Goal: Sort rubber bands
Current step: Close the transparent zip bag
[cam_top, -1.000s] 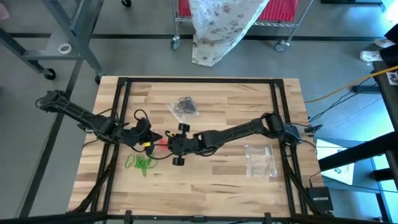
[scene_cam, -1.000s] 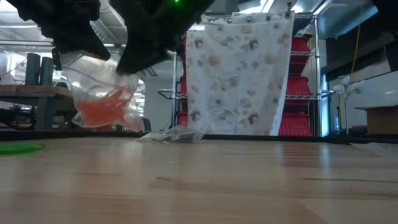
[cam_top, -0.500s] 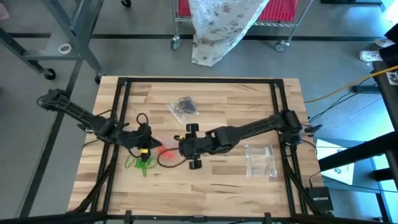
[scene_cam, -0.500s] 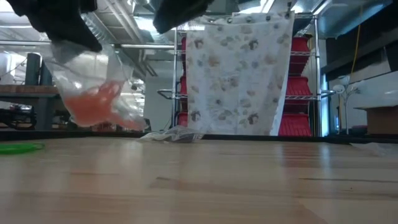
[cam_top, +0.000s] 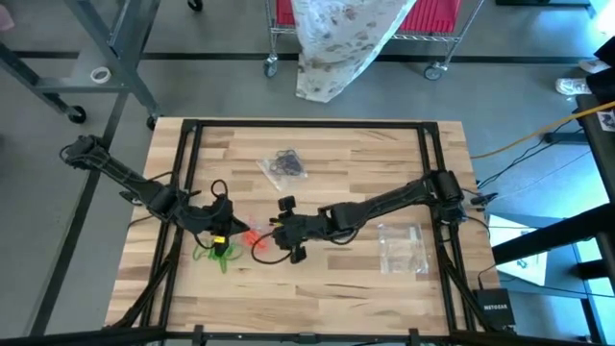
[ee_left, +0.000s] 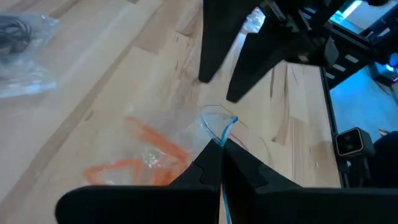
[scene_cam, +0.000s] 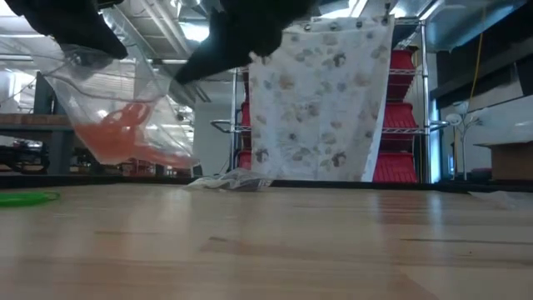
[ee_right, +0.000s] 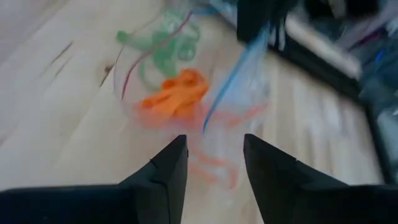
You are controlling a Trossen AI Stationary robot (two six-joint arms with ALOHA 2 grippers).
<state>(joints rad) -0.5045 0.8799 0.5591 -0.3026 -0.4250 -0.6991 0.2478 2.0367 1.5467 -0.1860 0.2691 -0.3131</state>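
My left tool (cam_top: 229,231) pinches shut on the blue-lined rim of a clear plastic bag (scene_cam: 117,112), holding it above the pale wooden surface (cam_top: 365,163). Thin orange-red rubber bands (scene_cam: 125,137) lie bunched in the bag's bottom. My right tool (cam_top: 272,234) sits just beside the bag, its two fingers parted and holding nothing. Bright green rubber bands (cam_top: 215,255) lie loose on the surface near its left edge. Black rubber bands (cam_top: 285,164) rest in a second clear bag toward the far side. An empty clear bag (cam_top: 402,246) lies to the right, with open wood around it.
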